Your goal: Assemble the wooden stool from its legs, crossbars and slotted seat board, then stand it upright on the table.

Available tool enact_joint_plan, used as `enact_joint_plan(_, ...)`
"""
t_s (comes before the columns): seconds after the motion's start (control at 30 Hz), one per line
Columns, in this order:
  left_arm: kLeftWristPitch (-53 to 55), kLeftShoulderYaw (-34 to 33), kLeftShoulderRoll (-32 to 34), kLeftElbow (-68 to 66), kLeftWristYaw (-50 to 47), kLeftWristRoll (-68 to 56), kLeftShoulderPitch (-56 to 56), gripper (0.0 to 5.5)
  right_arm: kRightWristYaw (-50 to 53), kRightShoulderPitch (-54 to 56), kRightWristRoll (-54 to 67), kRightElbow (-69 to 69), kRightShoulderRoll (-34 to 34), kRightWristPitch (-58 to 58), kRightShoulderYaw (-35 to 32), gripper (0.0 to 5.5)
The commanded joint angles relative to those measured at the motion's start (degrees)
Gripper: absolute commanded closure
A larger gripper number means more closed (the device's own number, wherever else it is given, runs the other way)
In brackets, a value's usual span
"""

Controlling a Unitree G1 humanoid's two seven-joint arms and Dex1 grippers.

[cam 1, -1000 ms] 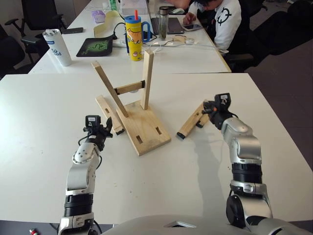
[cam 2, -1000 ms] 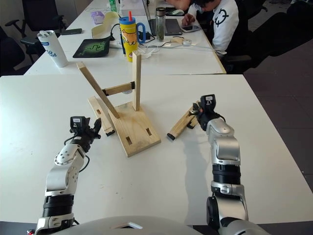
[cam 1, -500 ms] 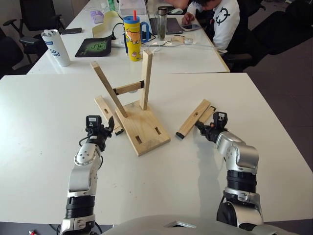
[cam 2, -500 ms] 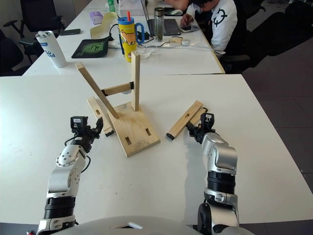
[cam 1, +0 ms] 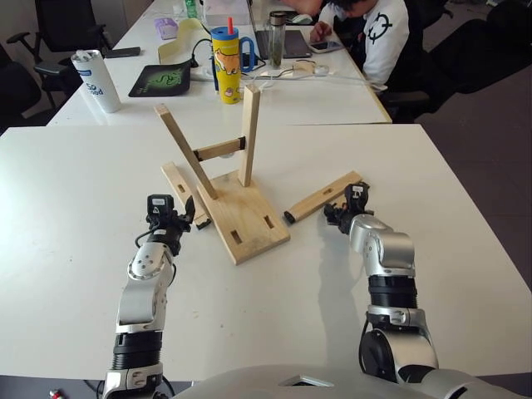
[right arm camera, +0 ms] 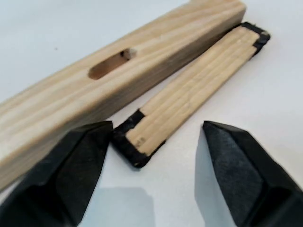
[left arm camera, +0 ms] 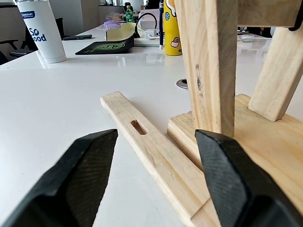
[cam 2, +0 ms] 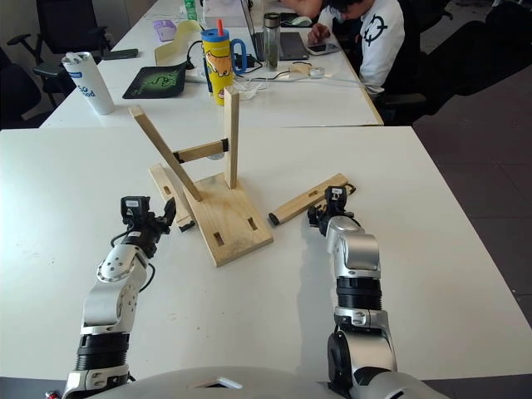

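Note:
The slotted seat board (cam 1: 249, 224) lies flat mid-table. Two legs stand in it, one upright (cam 1: 249, 133) and one tilted (cam 1: 184, 150), joined by a crossbar (cam 1: 220, 150). A loose slotted leg (left arm camera: 151, 151) lies along the board's left side, and my left gripper (left arm camera: 156, 134) stands open just short of it. To the board's right lie another loose leg (cam 1: 322, 196) and a short black-tipped crossbar (right arm camera: 189, 90), side by side. My right gripper (right arm camera: 157, 126) is open at the near end of that crossbar, with its fingers (right arm camera: 80, 170) low over the table.
The table behind holds a yellow cup (cam 1: 226, 62), a white tumbler (cam 1: 96, 79), a mouse pad (cam 1: 170, 79) and a bottle (cam 1: 276, 37), with a person seated there. White tabletop lies bare in front of the board and on both sides.
My right arm came down to the table and slightly to the left. The loose leg on the right swung round, its near end now closer to the seat board. The left arm barely moved.

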State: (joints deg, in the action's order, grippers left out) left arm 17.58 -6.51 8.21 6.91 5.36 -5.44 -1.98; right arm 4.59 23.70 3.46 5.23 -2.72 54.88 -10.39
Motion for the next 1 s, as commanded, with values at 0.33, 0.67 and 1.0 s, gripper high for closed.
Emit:
enact_joint_plan(0.33, 0.2, 1.5, 0.2, 0.6, -0.4, 0.9, -0.3, 2.46, 9.5, -0.7, -1.3, 1.0, 1.9, 6.8, -8.1, 2.72)
enact_joint_plan(0.67, 0.3, 1.8, 0.6, 0.8, -0.3, 0.9, -0.7, 2.46, 15.9, 1.5, -4.0, -2.3, 1.4, 1.3, -9.3, 4.13)
enact_joint_plan(1.0, 2.2, -1.5, -0.8, 4.2, 3.4, -7.7, -0.7, 2.46, 0.2, 7.3, -5.0, -6.2, -7.1, -24.6, 3.4, 4.13)
